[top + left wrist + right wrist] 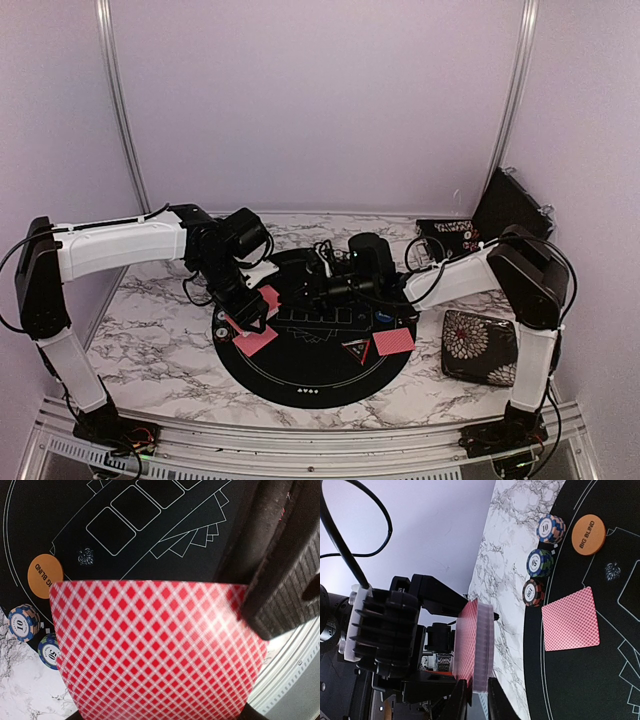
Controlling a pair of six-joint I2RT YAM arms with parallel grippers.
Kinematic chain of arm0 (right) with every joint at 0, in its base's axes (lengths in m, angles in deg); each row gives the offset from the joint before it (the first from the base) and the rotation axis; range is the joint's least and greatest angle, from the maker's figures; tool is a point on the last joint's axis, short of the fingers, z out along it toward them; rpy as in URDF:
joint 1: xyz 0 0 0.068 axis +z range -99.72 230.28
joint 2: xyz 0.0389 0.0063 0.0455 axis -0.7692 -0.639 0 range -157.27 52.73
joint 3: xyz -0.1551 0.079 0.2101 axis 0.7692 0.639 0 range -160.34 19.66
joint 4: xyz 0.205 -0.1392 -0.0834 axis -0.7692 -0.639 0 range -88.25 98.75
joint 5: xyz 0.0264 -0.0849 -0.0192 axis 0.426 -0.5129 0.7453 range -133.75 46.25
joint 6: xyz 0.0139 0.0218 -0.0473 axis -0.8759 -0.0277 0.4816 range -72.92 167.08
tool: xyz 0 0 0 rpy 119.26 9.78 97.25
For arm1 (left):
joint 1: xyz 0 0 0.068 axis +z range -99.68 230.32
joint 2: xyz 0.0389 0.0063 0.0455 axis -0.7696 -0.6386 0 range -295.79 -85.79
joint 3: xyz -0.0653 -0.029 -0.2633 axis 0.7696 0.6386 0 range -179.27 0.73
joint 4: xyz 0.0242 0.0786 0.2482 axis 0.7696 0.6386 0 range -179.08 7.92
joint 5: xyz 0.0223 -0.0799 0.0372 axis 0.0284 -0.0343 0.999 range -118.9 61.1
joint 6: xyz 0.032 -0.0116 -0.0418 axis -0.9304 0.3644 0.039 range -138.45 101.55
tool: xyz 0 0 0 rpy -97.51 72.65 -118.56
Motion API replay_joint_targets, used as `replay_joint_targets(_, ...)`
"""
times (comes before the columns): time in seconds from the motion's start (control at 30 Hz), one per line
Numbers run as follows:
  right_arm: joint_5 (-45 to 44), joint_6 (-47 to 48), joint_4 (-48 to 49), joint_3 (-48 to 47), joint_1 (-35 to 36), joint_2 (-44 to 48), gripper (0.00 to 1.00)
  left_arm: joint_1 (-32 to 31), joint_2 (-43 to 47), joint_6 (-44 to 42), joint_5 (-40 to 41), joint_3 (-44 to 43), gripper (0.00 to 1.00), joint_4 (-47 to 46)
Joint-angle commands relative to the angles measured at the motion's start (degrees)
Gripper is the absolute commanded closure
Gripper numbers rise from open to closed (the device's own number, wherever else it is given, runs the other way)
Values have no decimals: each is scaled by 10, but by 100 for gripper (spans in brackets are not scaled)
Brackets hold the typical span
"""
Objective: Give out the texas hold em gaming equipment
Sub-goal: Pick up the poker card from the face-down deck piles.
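Observation:
My left gripper (pixel 160 714) is shut on a deck of red-backed playing cards (pixel 155 650) and holds it on edge above the mat's left side. The deck (pixel 477 647) also shows in the right wrist view. My right gripper (pixel 479 702) has one finger on each side of the deck's near end and pinches it. One black ribbed right finger (pixel 285 575) overlaps the top card's corner. Single cards lie face down on the mat (pixel 255 342) (pixel 393 342) (pixel 571 619). Three chip stacks (pixel 540 562) and an orange BIG BLIND button (pixel 588 534) sit at the mat's edge. A black triangle marker (pixel 356 350) lies near the right card.
The round black mat (pixel 310 385) with white lines lies on the marble table top. A black floral case (pixel 480 345) lies right of it by the right arm. An open black case (pixel 505 205) leans at the back right corner. Both arms meet over the mat's far half.

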Motion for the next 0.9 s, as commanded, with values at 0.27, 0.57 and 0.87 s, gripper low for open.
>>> replay_joint_targets(0.27,6,-3,14,-3,5,-1,100,0,-3,-6,-5,-15,45,7)
replay_joint_targets(0.57,5,-2,7,-2,0,9,100,0,-1,-7,-4,-14,45,7)
replay_joint_targets(0.87,4,-11,11,11,-14,27,100,1,-1,-6,-5,-14,45,7)
